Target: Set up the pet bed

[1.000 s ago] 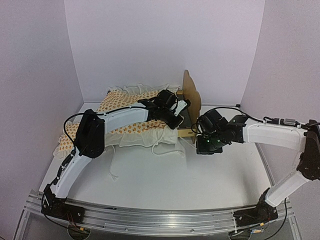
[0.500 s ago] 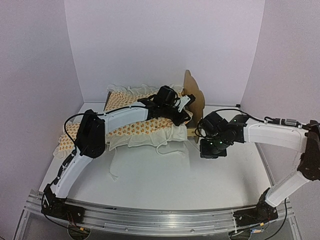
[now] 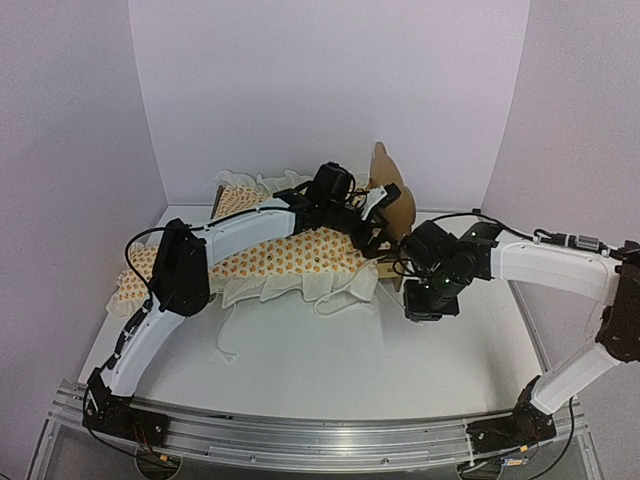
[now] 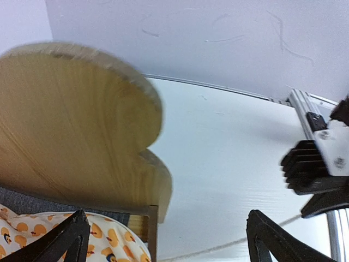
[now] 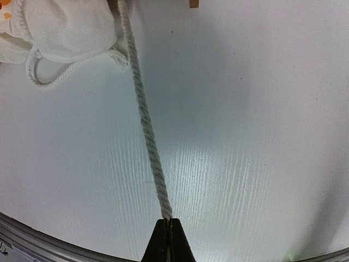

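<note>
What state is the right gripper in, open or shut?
Shut: the right gripper pinches the twisted white cord, fingertips meeting on it, and the cord runs up to the bedding.

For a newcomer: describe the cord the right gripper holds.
Find the wooden headboard right of centre. The cream bedding ends beside it in a white corner; one twisted cord runs straight from there to the right gripper, unlike the slack loop alongside.
</note>
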Available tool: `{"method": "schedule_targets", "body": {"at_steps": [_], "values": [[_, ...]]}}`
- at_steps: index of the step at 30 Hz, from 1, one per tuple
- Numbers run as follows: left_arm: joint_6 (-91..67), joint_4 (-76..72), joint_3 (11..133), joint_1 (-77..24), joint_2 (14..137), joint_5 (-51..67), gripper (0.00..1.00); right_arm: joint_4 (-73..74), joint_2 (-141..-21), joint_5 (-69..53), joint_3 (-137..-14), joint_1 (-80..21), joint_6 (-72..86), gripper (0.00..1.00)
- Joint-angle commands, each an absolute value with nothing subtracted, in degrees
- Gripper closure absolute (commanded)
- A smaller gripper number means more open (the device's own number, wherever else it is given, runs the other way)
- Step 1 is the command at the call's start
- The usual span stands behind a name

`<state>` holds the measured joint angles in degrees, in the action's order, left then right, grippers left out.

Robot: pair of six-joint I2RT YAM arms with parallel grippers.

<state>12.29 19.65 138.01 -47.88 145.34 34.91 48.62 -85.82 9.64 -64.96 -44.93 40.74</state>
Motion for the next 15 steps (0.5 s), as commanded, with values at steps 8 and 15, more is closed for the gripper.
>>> {"method": "schedule_targets", "body": {"at_steps": [8,15], "values": [[57.48,57.06,123.81,-47.65,120.57,47.19,0.35,55.08,-84.88,-2.85,-66.09,-38.99,37.61,1.0],[64.24,50.45,99.71,-51.69,117.51,37.34,0.41,52.94,-84.13,-8.47,-78.16,-40.52,30.16,1.0]]}}
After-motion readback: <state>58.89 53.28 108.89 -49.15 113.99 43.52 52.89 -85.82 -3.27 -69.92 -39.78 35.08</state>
